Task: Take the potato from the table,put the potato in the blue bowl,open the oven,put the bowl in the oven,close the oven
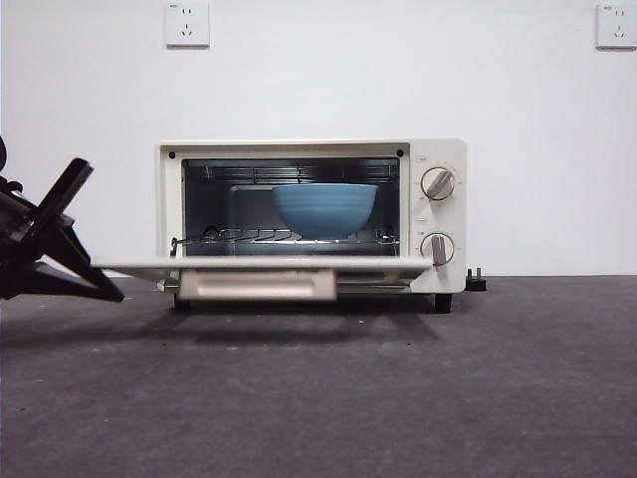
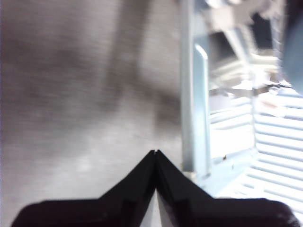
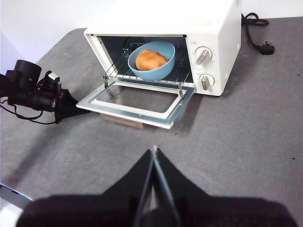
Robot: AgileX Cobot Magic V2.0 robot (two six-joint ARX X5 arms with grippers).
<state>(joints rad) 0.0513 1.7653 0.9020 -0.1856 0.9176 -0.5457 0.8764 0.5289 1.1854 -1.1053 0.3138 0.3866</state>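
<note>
While the oven (image 1: 311, 214) sits with its glass door (image 3: 137, 102) dropped flat, you've got the blue bowl (image 3: 152, 59) on the wire rack (image 3: 144, 74) inside, the potato (image 3: 150, 59) resting in it. Your left gripper (image 2: 155, 152) is right at the door's outer corner, low over the surface (image 1: 398, 388), jaws pressed together and empty. Your right gripper (image 3: 155, 149) hangs well back from the oven front, jaws together too, nothing between them. Power cord (image 3: 258, 28) trails behind the oven.

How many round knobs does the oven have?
2. Both sit on the panel beside the open door of the oven: the upper knob and the lower knob directly below it. None seems hidden.
</note>
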